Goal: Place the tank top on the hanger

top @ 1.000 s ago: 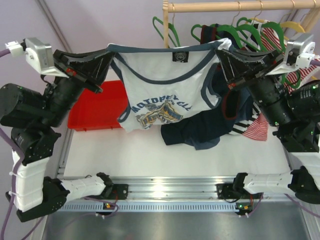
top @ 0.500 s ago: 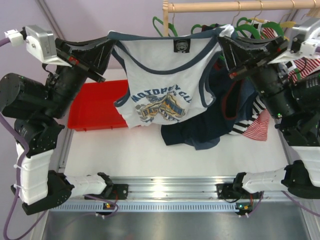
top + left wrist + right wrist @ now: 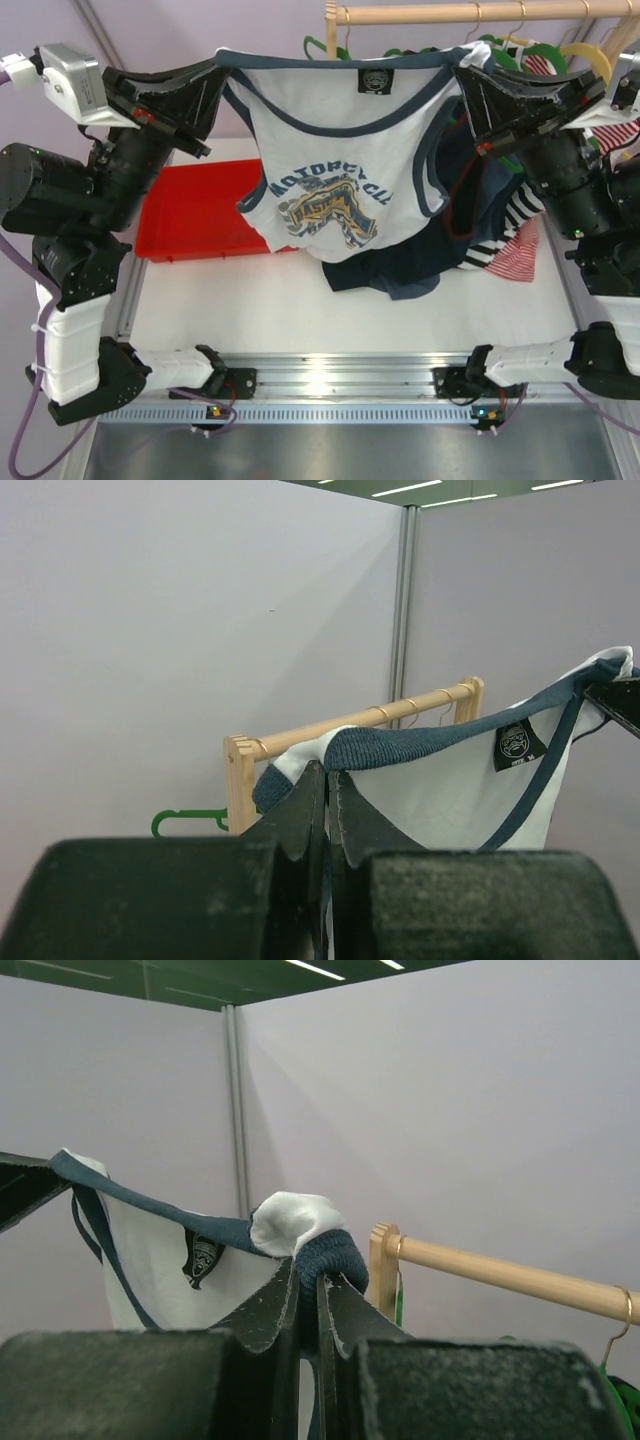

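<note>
Aloft, spread wide, pincers (image 3: 222,72) (image 3: 463,76) clamping tank top (image 3: 330,135)

Lilac walls (image 3: 150,630), wood rail (image 3: 450,12), white tbl (image 3: 300,310), ceiling strip lights (image 3: 405,488)

tank top (image 3: 330,150): soft white knit cloth, matt; ribbed navy trim; flat printed graphic; woven black neck label
left pincer (image 3: 327,780): black plastic, matt, grainy on the faces
right pincer (image 3: 308,1285): same rough, matt black plastic
green hanger (image 3: 185,822): smooth plastic, slight gloss
hanger hook (image 3: 629,1305): thin copper-coloured metal wire, shiny
rail (image 3: 470,12): pale bare wood, smooth, satin
tray (image 3: 200,215): red plastic, smooth, faint sheen
worktop (image 3: 300,310): white, smooth, matt
edge profile (image 3: 330,378): bare aluminium, brushed, with bright glare
navy top (image 3: 400,270): dark cloth, matt, limp
striped top (image 3: 515,255): red-and-white knit cloth, matt
</note>
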Robot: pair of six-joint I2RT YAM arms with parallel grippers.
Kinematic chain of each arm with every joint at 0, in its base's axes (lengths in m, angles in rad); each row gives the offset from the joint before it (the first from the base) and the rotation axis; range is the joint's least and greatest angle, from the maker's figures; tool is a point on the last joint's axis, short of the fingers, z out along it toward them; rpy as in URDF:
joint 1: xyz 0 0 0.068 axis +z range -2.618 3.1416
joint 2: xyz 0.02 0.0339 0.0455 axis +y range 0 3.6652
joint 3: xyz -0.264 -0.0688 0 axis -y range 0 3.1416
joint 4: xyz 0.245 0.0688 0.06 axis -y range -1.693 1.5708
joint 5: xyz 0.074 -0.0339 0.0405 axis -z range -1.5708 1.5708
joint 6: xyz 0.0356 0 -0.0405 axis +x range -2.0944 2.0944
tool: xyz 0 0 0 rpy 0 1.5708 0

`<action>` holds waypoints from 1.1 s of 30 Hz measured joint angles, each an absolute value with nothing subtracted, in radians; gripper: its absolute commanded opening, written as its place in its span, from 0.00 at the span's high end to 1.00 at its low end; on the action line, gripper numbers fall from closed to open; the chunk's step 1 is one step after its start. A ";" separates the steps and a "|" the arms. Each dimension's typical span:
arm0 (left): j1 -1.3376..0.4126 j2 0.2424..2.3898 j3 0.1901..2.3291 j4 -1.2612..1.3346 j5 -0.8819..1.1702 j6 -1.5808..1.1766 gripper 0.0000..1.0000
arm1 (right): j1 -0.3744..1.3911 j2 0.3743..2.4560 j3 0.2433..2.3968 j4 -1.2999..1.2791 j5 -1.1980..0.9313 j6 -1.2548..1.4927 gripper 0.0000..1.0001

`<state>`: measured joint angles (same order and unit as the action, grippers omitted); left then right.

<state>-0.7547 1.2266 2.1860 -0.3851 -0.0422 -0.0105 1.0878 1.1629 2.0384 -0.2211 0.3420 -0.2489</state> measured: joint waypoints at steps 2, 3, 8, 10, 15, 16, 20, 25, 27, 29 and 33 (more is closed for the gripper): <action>-0.755 1.227 2.186 -0.381 -0.043 -0.004 1.00 | 1.088 1.167 2.039 -0.220 0.343 -0.255 1.00; -0.754 1.227 2.186 -0.381 -0.043 -0.002 1.00 | 1.088 1.169 2.039 -0.221 0.343 -0.259 1.00; -0.755 1.213 2.148 -0.370 -0.056 0.000 1.00 | 1.088 1.170 2.021 -0.221 0.352 -0.262 1.00; -0.754 1.175 2.051 -0.360 -0.075 -0.001 1.00 | 1.088 1.139 1.952 -0.204 0.361 -0.257 1.00; -0.754 1.058 1.740 -0.364 -0.118 -0.059 1.00 | 1.088 1.025 1.687 -0.205 0.403 -0.186 1.00; -0.754 1.025 1.658 -0.368 -0.126 -0.084 1.00 | 1.088 0.992 1.608 -0.197 0.410 -0.154 1.00; -0.754 0.944 1.372 -0.385 -0.150 -0.176 1.00 | 1.084 0.888 1.303 -0.197 0.435 0.000 1.00; -0.754 0.857 1.030 -0.422 -0.152 -0.311 1.00 | 1.076 0.795 0.878 -0.210 0.436 0.264 1.00; -0.754 0.838 0.915 -0.419 -0.142 -0.371 1.00 | 1.070 0.776 0.744 -0.225 0.416 0.355 1.00; -0.754 0.832 0.817 -0.416 -0.120 -0.428 1.00 | 1.057 0.757 0.635 -0.247 0.390 0.436 1.00; -0.755 0.839 0.683 -0.405 -0.100 -0.511 1.00 | 0.997 0.730 0.535 -0.263 0.321 0.551 1.00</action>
<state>-0.7547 0.8387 0.6827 -0.4049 -0.0998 -0.5106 0.9970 0.7303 0.5346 -0.2634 0.3214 0.5510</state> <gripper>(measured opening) 0.021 0.041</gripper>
